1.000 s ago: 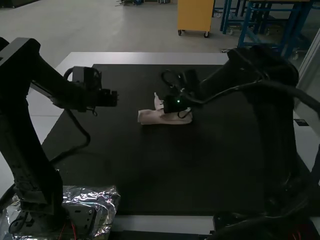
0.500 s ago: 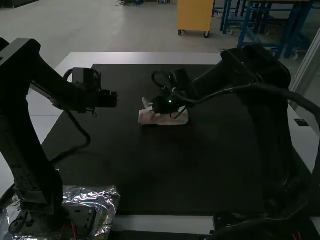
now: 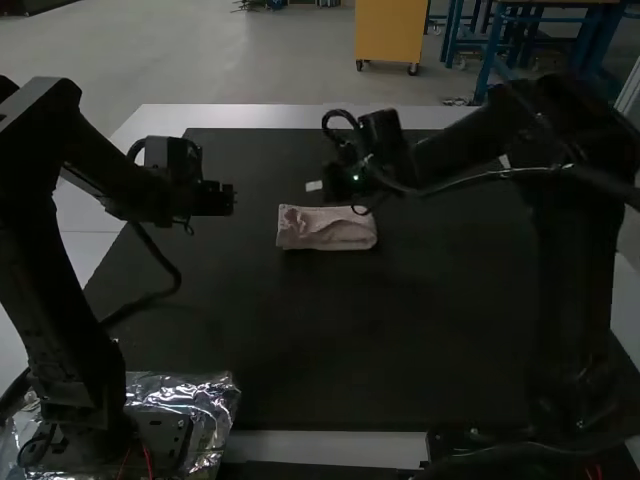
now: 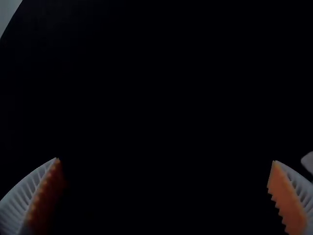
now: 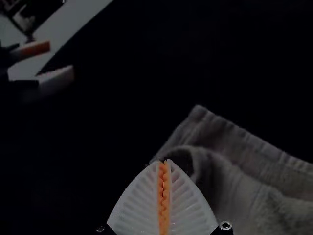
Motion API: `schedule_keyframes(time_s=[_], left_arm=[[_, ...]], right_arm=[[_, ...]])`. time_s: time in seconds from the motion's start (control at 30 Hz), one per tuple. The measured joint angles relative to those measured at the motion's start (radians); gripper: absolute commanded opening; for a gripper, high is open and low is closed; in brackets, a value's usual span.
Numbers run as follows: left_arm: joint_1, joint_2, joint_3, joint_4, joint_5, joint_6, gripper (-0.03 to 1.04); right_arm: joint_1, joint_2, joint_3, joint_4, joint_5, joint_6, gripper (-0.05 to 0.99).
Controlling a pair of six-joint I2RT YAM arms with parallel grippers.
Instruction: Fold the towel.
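Note:
In the high view the pinkish towel (image 3: pixel 327 228) lies folded into a small, slightly rumpled rectangle on the black mat. My right gripper (image 3: pixel 314 186) is just beyond its far edge, at the towel's left half. The right wrist view shows the right gripper (image 5: pixel 164 162) with its pads pressed together and nothing visible between them, beside a curled fold of the towel (image 5: pixel 234 181). My left gripper (image 3: pixel 232 198) is left of the towel and apart from it. In the left wrist view the left gripper (image 4: pixel 165 159) has its fingers wide apart, with a sliver of towel (image 4: pixel 308 162) beyond one.
A black mat (image 3: pixel 330 340) covers most of the white table (image 3: pixel 300 117). Crinkled silver foil (image 3: pixel 215 395) lies around the left arm's base. The right arm reaches across the mat's far right part.
My right gripper first moved left over the towel, laying down its raised corner, then drew back up and away from it. The left arm has stayed still.

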Motion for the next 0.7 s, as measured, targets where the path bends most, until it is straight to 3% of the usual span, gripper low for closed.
schedule_keyframes(time_s=[0.47, 0.7], left_arm=[[-0.021, -0.079, 0.0, -0.005, -0.03, 0.0, 0.97], [-0.023, -0.127, 0.0, -0.051, -0.034, 0.0, 0.97]], right_arm=[[-0.028, 0.195, -0.041, 0.224, 0.0, 0.024, -0.02], [-0.028, 0.288, -0.04, 0.26, 0.0, 0.035, -0.02]])
